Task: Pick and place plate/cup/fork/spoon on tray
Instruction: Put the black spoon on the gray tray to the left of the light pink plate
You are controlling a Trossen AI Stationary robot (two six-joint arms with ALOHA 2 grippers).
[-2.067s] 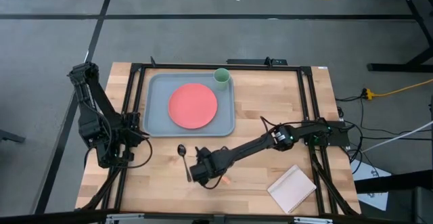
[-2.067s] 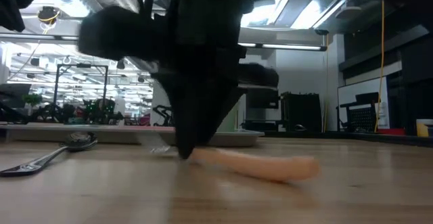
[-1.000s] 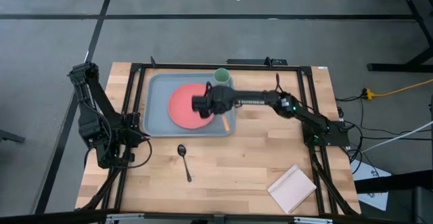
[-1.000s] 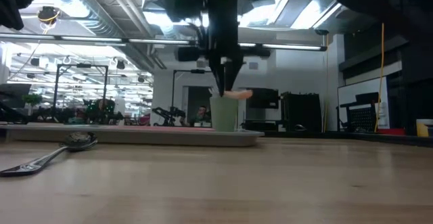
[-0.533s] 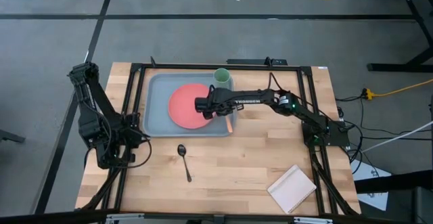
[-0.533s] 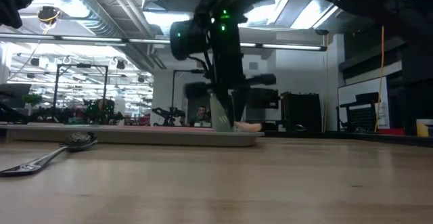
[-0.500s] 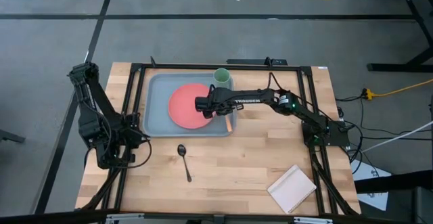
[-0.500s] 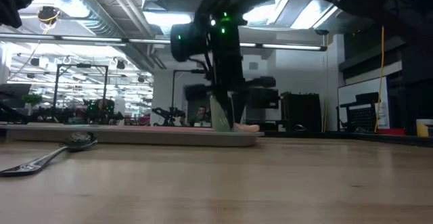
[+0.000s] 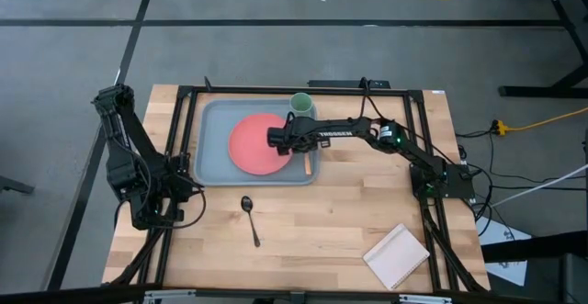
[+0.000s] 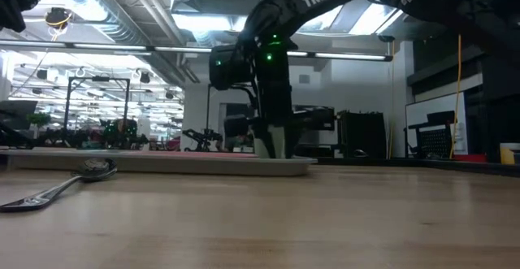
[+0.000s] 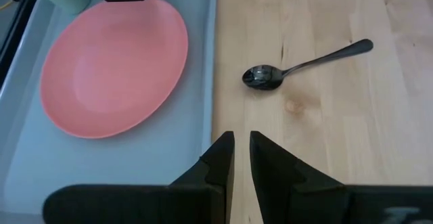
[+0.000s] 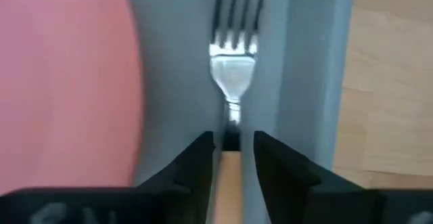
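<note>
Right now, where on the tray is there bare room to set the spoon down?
The tray has a bare strip along its left side, between its rim and the plate. The right side is crowded: cup, fork, right gripper.

1. Right gripper (image 12: pixel 231 153): two dark fingers (image 12: pixel 196 163) stand at either side of the fork's handle, a thin gap showing between each finger and the handle; jaws parted, not clamped.
2. Fork (image 12: pixel 233 68): silver tines point away from the gripper; neck and light orange handle run back between the fingers. It lies flat on the tray floor.
3. Tray (image 12: pixel 172 68): grey-blue floor, raised rim beside the fork.
4. Plate (image 12: pixel 64 82): coral-pink, lying on the tray beside the fork, apart from it.
5. Table (image 12: pixel 392 82): light wood, beyond the tray rim.
</note>
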